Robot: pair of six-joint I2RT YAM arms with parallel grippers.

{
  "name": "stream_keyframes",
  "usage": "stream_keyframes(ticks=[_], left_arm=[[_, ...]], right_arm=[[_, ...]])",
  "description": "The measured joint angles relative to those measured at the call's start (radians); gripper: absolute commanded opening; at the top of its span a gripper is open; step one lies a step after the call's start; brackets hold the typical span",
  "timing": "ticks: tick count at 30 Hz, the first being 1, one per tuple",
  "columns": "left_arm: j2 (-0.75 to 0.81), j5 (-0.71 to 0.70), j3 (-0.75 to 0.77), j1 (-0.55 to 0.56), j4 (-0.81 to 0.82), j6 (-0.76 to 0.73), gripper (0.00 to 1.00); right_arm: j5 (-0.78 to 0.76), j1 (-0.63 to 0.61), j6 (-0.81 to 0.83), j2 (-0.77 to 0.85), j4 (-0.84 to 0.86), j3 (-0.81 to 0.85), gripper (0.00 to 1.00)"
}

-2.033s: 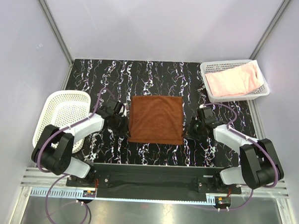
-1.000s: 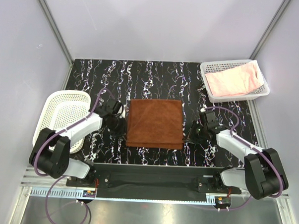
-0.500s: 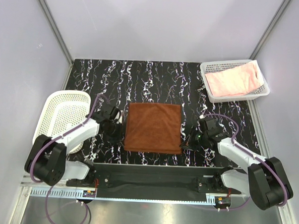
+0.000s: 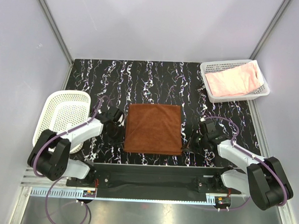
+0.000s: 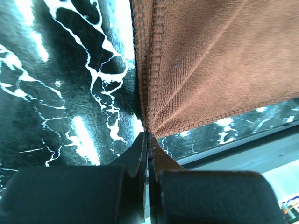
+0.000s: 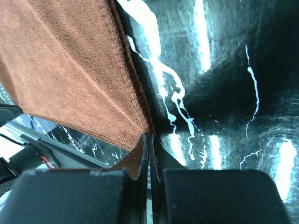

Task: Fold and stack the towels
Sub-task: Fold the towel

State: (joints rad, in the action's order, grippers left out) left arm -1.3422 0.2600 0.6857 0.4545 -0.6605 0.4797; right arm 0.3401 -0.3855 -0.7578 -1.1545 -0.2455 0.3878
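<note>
Lower frame: my left hand [image 5: 147,139] is clenched on the rust-brown towel's [image 4: 153,128] lower-left corner, my right hand [image 6: 148,138] on its lower-right; both corner tips vanish between the fingers; the towel lies spread at the centre of the surface [image 4: 156,77]; upper right, the pink towel [image 4: 235,80] lies flat in a basket [image 4: 207,69], its folds hard to read.

My top camera looks down from behind my arm bases [image 4: 82,169], at frame bottom. Both wrist cameras sit very close to the rust-brown towel [image 4: 153,128], sharing, I think, its near corners.
</note>
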Motion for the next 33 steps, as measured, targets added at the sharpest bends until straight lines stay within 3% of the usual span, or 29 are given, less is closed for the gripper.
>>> stream_keyframes(ticks=[7,14,17,22,31,33], left_arm=[[-0.008,-0.038,0.022,0.027,-0.04,0.014,0.0],[0.118,-0.053,0.15,0.027,-0.086,0.049,0.0],[0.158,-0.051,0.113,0.027,-0.066,0.061,0.0],[0.094,-0.036,-0.008,0.027,-0.038,0.075,0.0],[0.068,-0.031,-0.027,0.043,-0.027,0.076,0.0],[0.053,-0.031,-0.027,0.054,-0.026,0.076,0.0]], right_arm=[[0.056,0.0,-0.037,0.057,0.032,-0.045,0.0],[0.11,-0.014,-0.073,0.178,0.023,0.017,0.0],[0.118,-0.033,-0.101,0.223,0.046,-0.04,0.0],[0.111,-0.035,-0.124,0.225,0.035,-0.155,0.0],[0.034,-0.037,-0.12,0.249,-0.03,-0.162,0.0],[0.028,-0.038,-0.12,0.249,-0.038,-0.162,0.04]])
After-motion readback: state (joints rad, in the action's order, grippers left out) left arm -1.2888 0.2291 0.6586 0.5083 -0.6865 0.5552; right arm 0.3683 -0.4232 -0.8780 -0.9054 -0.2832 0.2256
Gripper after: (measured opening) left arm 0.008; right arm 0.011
